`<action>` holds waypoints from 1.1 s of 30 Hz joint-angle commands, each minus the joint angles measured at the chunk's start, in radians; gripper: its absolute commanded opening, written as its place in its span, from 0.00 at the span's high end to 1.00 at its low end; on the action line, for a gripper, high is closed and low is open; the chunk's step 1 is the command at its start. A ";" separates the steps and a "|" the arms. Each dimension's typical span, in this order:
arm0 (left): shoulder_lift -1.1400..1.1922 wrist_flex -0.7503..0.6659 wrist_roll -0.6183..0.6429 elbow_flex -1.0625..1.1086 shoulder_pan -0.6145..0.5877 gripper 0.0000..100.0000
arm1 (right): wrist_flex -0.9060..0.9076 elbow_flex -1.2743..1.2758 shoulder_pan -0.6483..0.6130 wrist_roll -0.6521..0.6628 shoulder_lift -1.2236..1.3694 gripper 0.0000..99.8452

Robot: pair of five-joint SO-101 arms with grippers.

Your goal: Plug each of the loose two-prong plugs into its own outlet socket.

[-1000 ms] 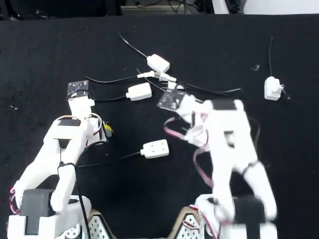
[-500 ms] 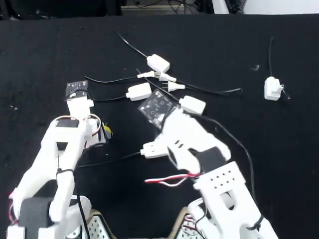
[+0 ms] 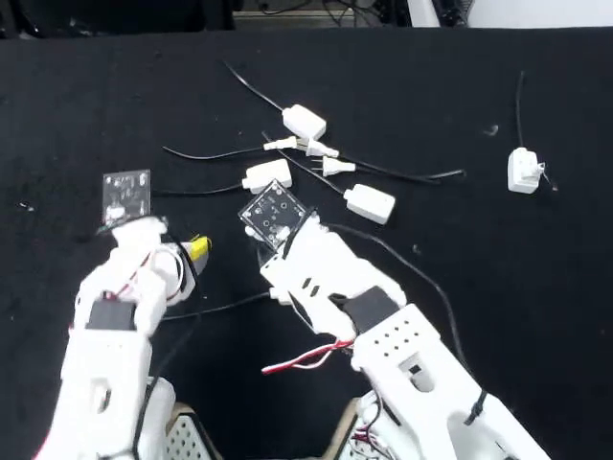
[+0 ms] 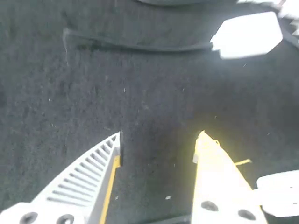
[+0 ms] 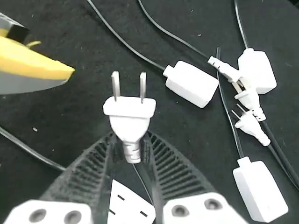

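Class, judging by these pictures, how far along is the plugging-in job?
Done: nothing so far; no plug looks seated in any of the sockets. In hand: the right hand is shut on one two-prong plug. Left: three loose plugs lie among them, and the left hand is open and empty.

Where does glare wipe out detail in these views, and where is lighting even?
Left wrist view: the white socket glares into a featureless patch. Right wrist view: the held plug is evenly lit, both prongs distinct. High view: the black table shows hardly any shadows.

light: bright, even | glare: socket block (image 4: 247, 35) washed out | shadows: faint
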 commanded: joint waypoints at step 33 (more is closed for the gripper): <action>-0.703 0.215 -0.089 0.145 0.162 0.75 | -0.049 -0.145 -0.110 -0.009 0.311 0.99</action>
